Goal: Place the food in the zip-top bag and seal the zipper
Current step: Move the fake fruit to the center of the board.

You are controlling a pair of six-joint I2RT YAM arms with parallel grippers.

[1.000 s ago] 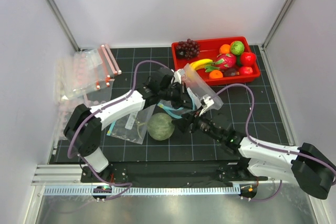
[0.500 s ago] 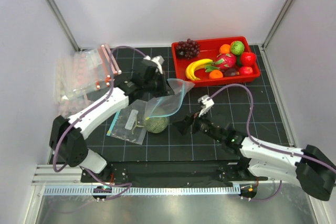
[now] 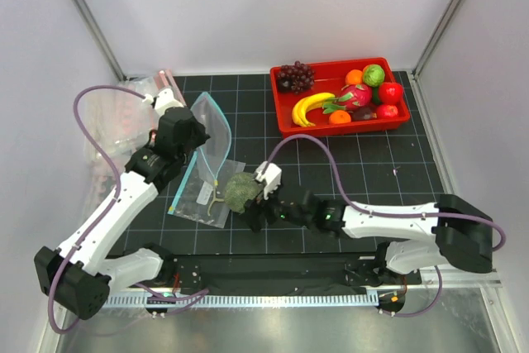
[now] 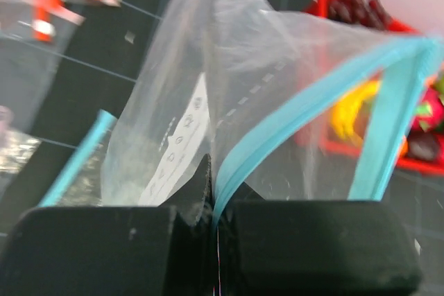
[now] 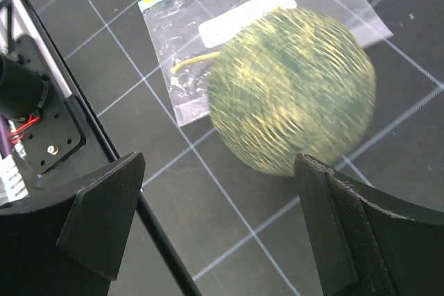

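Note:
My left gripper (image 3: 187,135) is shut on the teal-blue zipper (image 4: 305,109) of the clear zip-top bag (image 3: 208,128), which it holds up above the mat at the left. In the left wrist view the strip runs out from between my pinched fingers (image 4: 97,247), and the bag (image 4: 208,67) hangs slack with its mouth partly gaping. The green melon (image 3: 240,190) rests on the mat near the front. My right gripper (image 3: 253,211) is open just beside it. In the right wrist view the melon (image 5: 291,88) lies just ahead of the wide-spread jaws. A banana (image 3: 310,106) and a red fruit (image 3: 390,92) lie in the red tray (image 3: 285,115).
A second clear bag (image 3: 201,193) with a white label lies flat on the mat, partly under the melon. A pile of clear bags with pink-red strips (image 3: 124,117) sits at the far left. Grapes (image 3: 294,76), a dragon fruit (image 3: 355,97) and other fruits fill the tray.
My left arm has swung the bag up and to the left, away from the melon. My right gripper has opened wide and moved left, up to the melon.

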